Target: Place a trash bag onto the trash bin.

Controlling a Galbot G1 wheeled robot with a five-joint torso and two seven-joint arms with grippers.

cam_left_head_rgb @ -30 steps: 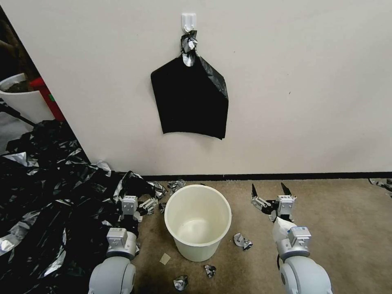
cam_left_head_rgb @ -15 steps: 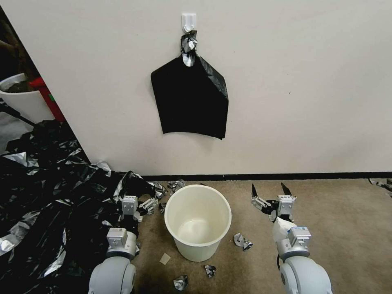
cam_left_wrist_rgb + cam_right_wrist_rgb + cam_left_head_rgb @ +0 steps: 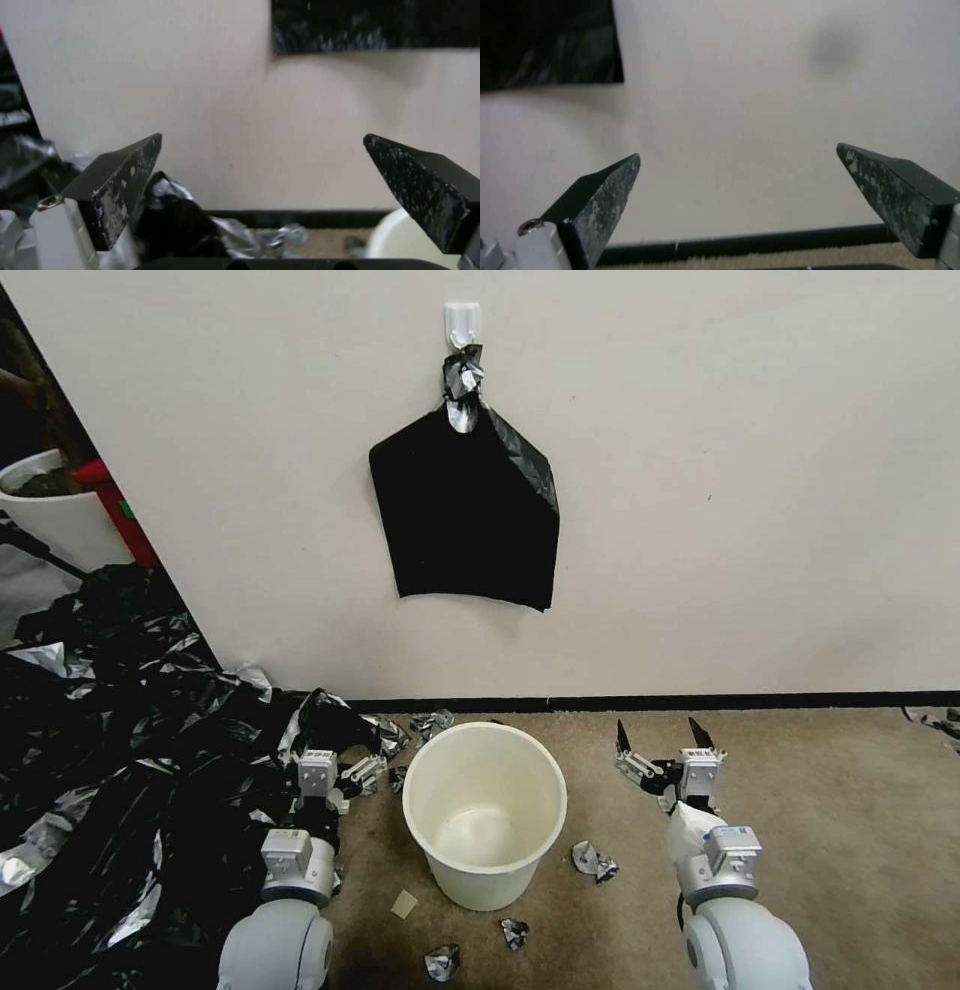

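Observation:
The trash bin (image 3: 485,860), a small cream-white bucket, stands upright on the carpet close to the wall, and its inside is bare. The trash bag hangs from the wall hook above the bin. My left gripper (image 3: 342,745) hovers low just left of the bin, at the edge of a black plastic heap. In the left wrist view the left gripper (image 3: 262,150) is open with nothing between its fingers, and the bin's rim (image 3: 400,236) shows beside it. My right gripper (image 3: 660,738) hangs to the right of the bin, pointing at the wall. It is open too (image 3: 737,157) and holds nothing.
The flat black trash bag with a knotted top hangs from a white wall hook (image 3: 462,320) above the bin. A wide heap of shiny black plastic (image 3: 120,750) covers the floor at left. Crumpled scraps (image 3: 595,860) lie around the bin. A whiter tub (image 3: 50,515) stands far left.

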